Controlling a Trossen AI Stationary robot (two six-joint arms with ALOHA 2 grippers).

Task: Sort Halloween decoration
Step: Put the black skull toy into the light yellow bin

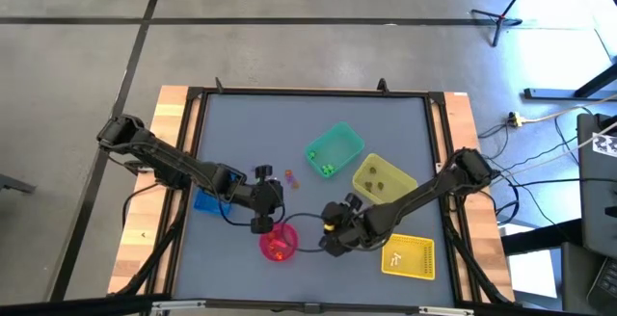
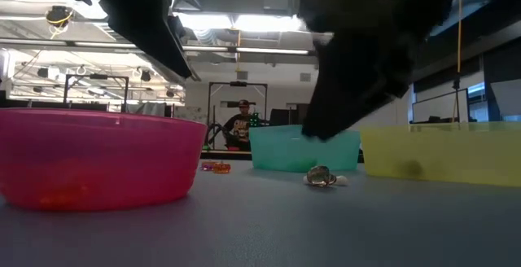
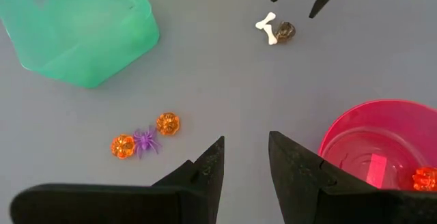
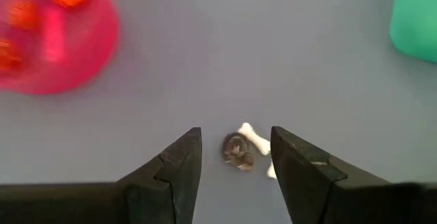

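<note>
Halloween decoration pieces, a white bone [image 4: 257, 141] touching a dark skull [image 4: 237, 150], lie below the right pincer's [image 4: 235, 157] open, empty fingers. Closing now would catch neither

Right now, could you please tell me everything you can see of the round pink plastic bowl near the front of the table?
The round pink translucent plastic bowl stands upright on the grey table, near its front edge, between the two arms. Its wall is smooth and glossy, flaring slightly toward the rim. Inside lie a few small orange trinkets and what looks like a pink strip. Nothing outside touches it; the left gripper hovers beside it, open and empty.
</note>
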